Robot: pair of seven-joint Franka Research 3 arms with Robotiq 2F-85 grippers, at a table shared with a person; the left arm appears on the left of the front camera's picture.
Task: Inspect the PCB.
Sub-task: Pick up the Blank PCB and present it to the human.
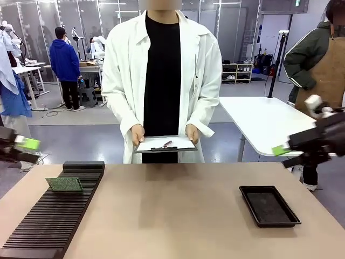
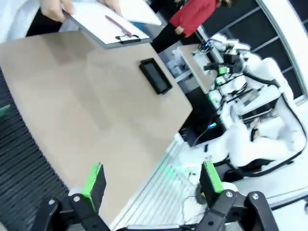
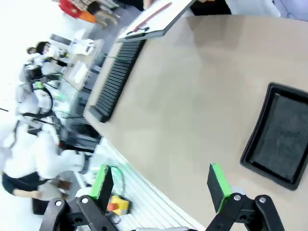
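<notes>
The green PCB [image 1: 64, 184] stands propped on the far end of a black ribbed rack [image 1: 48, 221] at the table's left. My left gripper [image 1: 28, 144] hovers off the table's left side, above and behind the rack. In the left wrist view it [image 2: 153, 180] is open and holds nothing, with the table edge below it. My right gripper [image 1: 281, 150] hangs beyond the table's right edge, to the right of the black tray [image 1: 269, 206]. In the right wrist view it [image 3: 160, 184] is also open and holds nothing, with the tray [image 3: 279, 139] off to one side.
A person in a white coat stands at the far side holding a white clipboard [image 1: 164, 144] with a pen on it. A white table [image 1: 264, 121] stands behind at the right. Bare tabletop [image 1: 172, 210] lies between rack and tray.
</notes>
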